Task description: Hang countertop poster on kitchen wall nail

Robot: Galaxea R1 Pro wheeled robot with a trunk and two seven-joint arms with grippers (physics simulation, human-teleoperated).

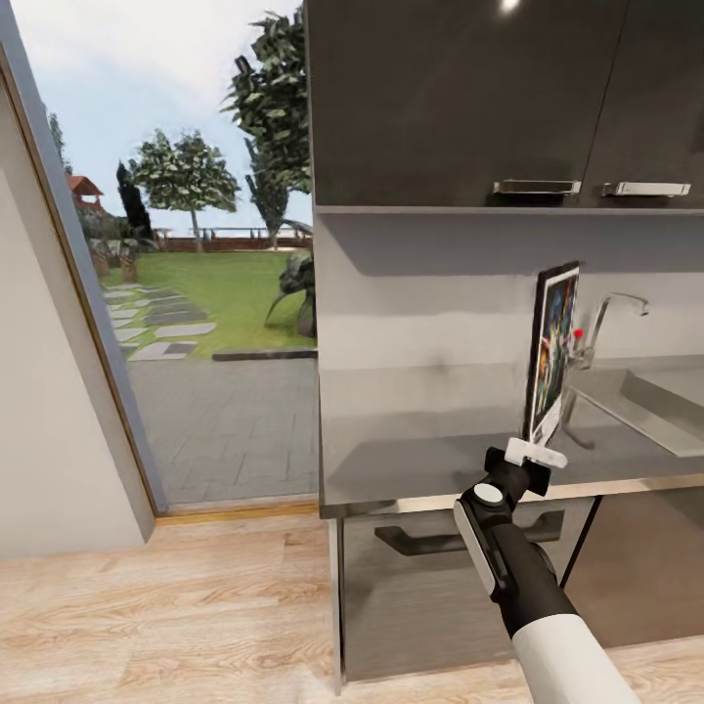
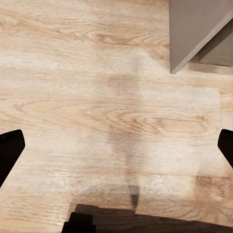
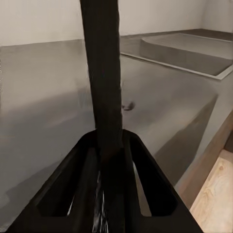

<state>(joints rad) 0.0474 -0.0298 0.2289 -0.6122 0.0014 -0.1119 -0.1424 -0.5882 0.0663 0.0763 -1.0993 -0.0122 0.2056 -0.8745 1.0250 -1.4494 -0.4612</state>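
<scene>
The poster [image 1: 552,352] stands upright and nearly edge-on above the grey kitchen countertop [image 1: 420,440], its dark artwork and white border facing right. My right gripper [image 1: 536,453] is shut on the poster's lower edge. In the right wrist view the poster's black frame edge [image 3: 101,73] rises straight up from between the closed fingers [image 3: 77,184], with the countertop [image 3: 43,102] and the inset sink [image 3: 194,53] beyond. My left gripper [image 2: 116,145] is open, its dark fingertips [image 2: 8,150] far apart over the wooden floor [image 2: 97,87]. No wall nail can be made out.
Dark upper cabinets [image 1: 460,98] with steel handles hang above the counter. A chrome tap [image 1: 611,318] and steel sink [image 1: 645,401] lie to the poster's right. Dark drawers [image 1: 430,587] sit below. A glass door [image 1: 196,293] onto a garden is at left.
</scene>
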